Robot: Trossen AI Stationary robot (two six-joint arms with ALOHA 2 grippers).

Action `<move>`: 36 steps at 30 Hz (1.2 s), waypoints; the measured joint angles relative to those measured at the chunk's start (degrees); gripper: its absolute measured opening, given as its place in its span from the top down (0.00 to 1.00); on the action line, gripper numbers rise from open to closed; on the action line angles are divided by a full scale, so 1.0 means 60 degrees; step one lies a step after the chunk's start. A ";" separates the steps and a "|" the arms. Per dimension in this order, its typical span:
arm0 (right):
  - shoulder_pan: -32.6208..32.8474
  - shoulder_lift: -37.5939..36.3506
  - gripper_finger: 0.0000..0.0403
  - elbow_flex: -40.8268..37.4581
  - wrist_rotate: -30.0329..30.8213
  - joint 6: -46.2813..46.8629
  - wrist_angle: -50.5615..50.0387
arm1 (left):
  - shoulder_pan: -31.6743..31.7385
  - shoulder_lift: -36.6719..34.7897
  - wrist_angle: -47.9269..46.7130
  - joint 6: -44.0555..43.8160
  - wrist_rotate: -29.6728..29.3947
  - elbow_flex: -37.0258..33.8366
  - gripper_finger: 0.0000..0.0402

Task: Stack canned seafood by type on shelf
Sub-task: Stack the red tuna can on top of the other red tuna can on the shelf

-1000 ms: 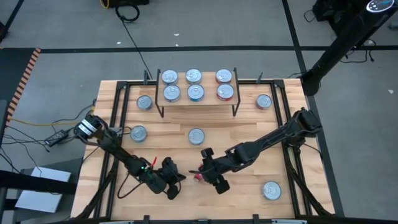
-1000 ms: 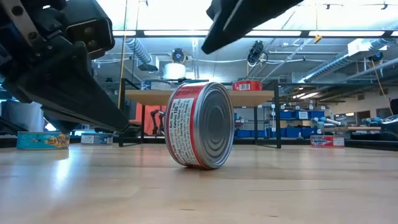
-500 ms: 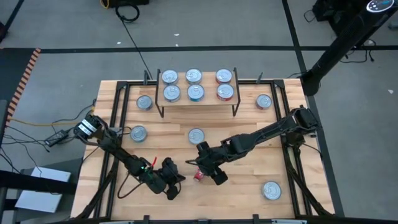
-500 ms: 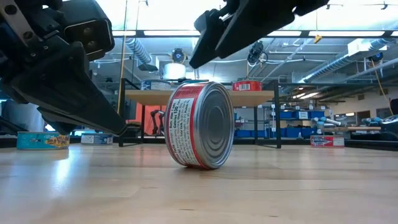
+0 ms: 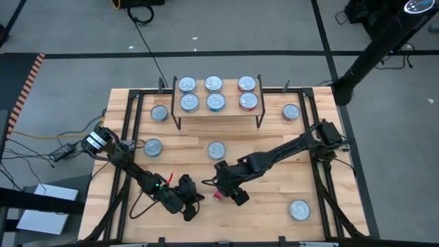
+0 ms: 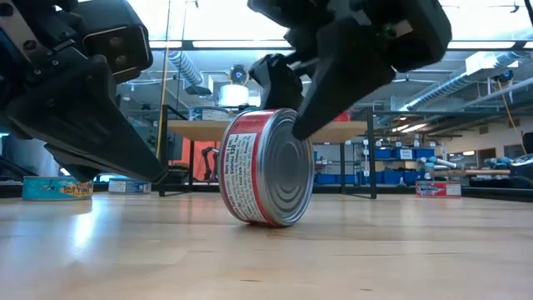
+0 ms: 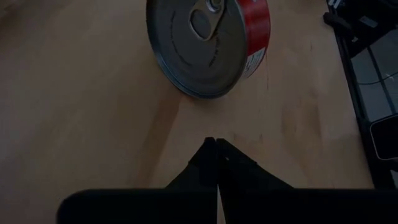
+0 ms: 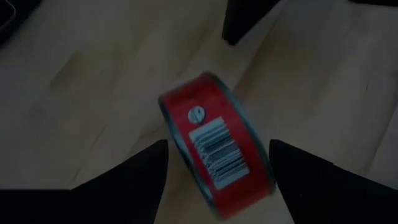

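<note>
Standing on its round edge near the front of the big wooden counter (image 5: 274, 206), the red can (image 6: 266, 167) can roll like a wheel. That is the main thing that could go wrong. One bump from a finger and it may roll off across the counter, away from both arms.

At the back of the counter sits the shelf (image 5: 218, 112), which already has six cans on it. Five more cans lie flat on the counter, well apart from each other.

Right above the red can hangs the right gripper (image 8: 214, 163), open most of the way and holding nothing. Its two fingers line up with the can's two flat ends. If they squeeze the curved side instead, I think the can may slip out or spin.

Close beside the can is the left gripper (image 7: 216, 144), shut tight and empty. The two grippers are near each other, so they could knock together.
</note>
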 joint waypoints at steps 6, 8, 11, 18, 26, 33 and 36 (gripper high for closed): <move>0.0000 0.0038 0.39 0.0007 -0.0331 0.0095 0.0026 | 0.0000 0.0000 0.0006 0.0007 0.0004 0.0000 0.99; 0.0000 0.0051 0.43 0.0007 -0.0398 0.0176 0.0005 | 0.0000 0.0000 0.0008 0.0007 0.0004 0.0000 0.99; 0.0007 0.0051 0.50 0.0007 -0.0397 0.0239 0.0032 | 0.0000 0.0000 0.0012 0.0005 0.0004 0.0000 0.99; 0.0125 -0.0320 0.63 0.0401 0.0028 0.0729 -0.0500 | 0.0045 -0.0037 0.0378 -0.0011 0.0396 0.0000 0.99; 0.0203 -0.1243 0.63 0.2092 0.2199 0.1240 -0.3019 | 0.0706 -0.1117 0.0315 0.0157 0.0506 0.0000 0.99; -0.0137 -0.2236 0.63 0.3289 0.5374 0.1163 -0.5205 | 0.1844 -0.1917 0.0817 0.1128 0.0781 0.0000 0.99; -0.0539 -0.2757 0.63 0.3340 0.6717 0.0581 -0.5547 | 0.2341 -0.2142 0.1068 0.1408 0.1204 0.0000 0.99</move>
